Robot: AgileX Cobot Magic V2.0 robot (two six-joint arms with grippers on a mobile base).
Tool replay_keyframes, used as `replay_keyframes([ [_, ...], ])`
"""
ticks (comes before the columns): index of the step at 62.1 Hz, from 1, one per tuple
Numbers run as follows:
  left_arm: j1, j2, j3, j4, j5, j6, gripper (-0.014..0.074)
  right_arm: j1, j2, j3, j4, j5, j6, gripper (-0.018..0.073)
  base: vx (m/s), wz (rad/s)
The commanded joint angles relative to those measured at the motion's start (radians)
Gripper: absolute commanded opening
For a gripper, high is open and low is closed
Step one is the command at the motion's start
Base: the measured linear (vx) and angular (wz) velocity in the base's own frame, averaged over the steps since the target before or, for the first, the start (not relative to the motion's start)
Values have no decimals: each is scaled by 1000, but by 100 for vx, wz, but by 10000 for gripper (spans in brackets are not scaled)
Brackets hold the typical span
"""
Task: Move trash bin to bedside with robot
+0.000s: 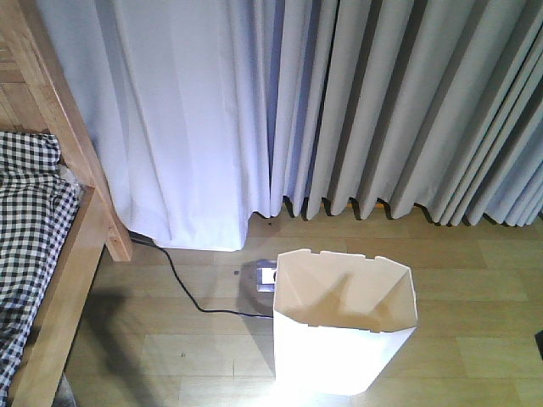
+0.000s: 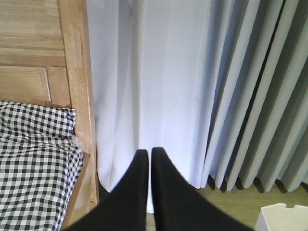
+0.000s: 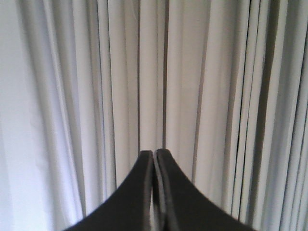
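The white faceted trash bin (image 1: pixel 344 326) stands upright on the wooden floor, right of the bed and a good gap away from it. A corner of the bin's rim (image 2: pixel 284 217) shows at the bottom right of the left wrist view. The bedside is at the left: a light wooden bed frame (image 1: pixel 81 148) with black-and-white checked bedding (image 1: pixel 25 220). My left gripper (image 2: pixel 149 152) is shut with nothing in it, pointing at the curtain beside the bed post (image 2: pixel 79 96). My right gripper (image 3: pixel 154 153) is shut and empty, facing the curtain. Only a dark gripper tip shows in the front view, low at the right edge.
Pale curtains (image 1: pixel 339 102) hang to the floor across the back. A black cable (image 1: pixel 182 288) runs over the floor from the curtain to a small grey-white object (image 1: pixel 264 276) just behind the bin's left side. Bare wooden floor (image 1: pixel 187 356) lies between bed and bin.
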Motion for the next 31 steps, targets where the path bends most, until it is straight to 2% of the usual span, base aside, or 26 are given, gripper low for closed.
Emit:
replay_keyframes([
  [1, 1, -14, 12, -4, -69, -6, -6, 2, -27, 16, -38, -106, 20, -9, 0, 0],
  [31, 1, -14, 12, -4, -69, -6, -6, 2, -25, 15, -44, -52, 44, -9, 0, 0],
])
